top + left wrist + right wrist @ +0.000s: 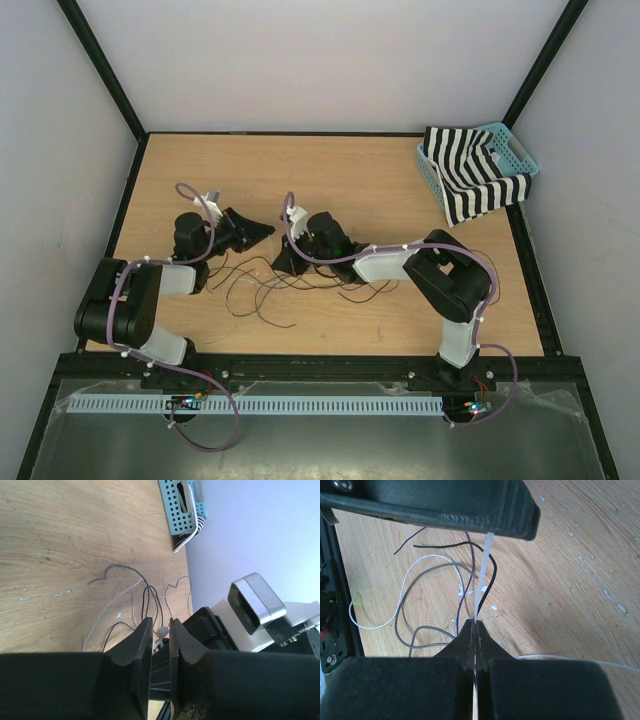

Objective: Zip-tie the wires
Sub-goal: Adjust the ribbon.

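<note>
The wires (265,290) lie loose on the wooden table in thin black and pale grey loops, just in front of both grippers. My right gripper (475,623) is shut on a thin white zip tie (482,575), which runs taut from its tips up to the underside of the left gripper's finger (445,505). My left gripper (160,622) stands with a narrow gap between its jaws and the zip tie in that gap. The zip tie's small white head (162,631) sits just past its tips. From above, the left gripper (262,232) and the right gripper (288,262) nearly touch.
A blue perforated basket (520,152) with a black-and-white striped cloth (475,180) stands at the back right corner. The basket (177,505) also shows far off in the left wrist view. The right arm's wrist camera (255,602) is close beside my left fingers. Black rails edge the table.
</note>
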`<state>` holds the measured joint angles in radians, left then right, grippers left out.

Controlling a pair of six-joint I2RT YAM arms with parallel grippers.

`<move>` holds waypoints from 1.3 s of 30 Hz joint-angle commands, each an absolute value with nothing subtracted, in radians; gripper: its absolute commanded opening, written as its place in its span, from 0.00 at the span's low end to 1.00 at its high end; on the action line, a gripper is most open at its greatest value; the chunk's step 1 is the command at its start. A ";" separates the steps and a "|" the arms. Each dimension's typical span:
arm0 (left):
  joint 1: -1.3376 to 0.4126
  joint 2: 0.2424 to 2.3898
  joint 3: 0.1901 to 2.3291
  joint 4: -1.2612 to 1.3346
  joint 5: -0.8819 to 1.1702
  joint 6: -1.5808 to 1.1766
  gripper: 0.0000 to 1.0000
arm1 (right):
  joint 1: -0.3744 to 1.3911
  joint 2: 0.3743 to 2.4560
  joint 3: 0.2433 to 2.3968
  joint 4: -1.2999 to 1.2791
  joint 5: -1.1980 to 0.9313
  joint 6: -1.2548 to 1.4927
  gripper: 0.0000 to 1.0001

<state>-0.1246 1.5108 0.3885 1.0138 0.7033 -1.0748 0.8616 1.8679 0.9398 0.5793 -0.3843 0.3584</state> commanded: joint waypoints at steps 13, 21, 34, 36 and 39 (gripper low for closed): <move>-0.155 1.545 0.421 1.092 0.778 -1.053 0.00 | 0.833 1.873 0.961 0.581 -0.413 0.365 0.00; -0.154 1.543 0.412 1.091 0.775 -1.038 0.00 | 0.821 1.855 0.944 0.581 -0.407 0.373 0.00; -0.168 1.539 0.378 1.091 0.752 -1.027 0.35 | 0.816 1.843 0.944 0.565 -0.405 0.375 0.00; -0.175 1.540 0.376 1.091 0.752 -1.024 0.35 | 0.816 1.844 0.945 0.565 -0.404 0.376 0.00; -0.184 1.540 0.377 1.091 0.755 -1.022 0.32 | 0.815 1.848 0.946 0.565 -0.404 0.382 0.00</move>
<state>-0.1719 1.5414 0.3851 1.0561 0.7494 -1.0431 0.8207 1.8721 0.9398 0.5690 -0.4007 0.3672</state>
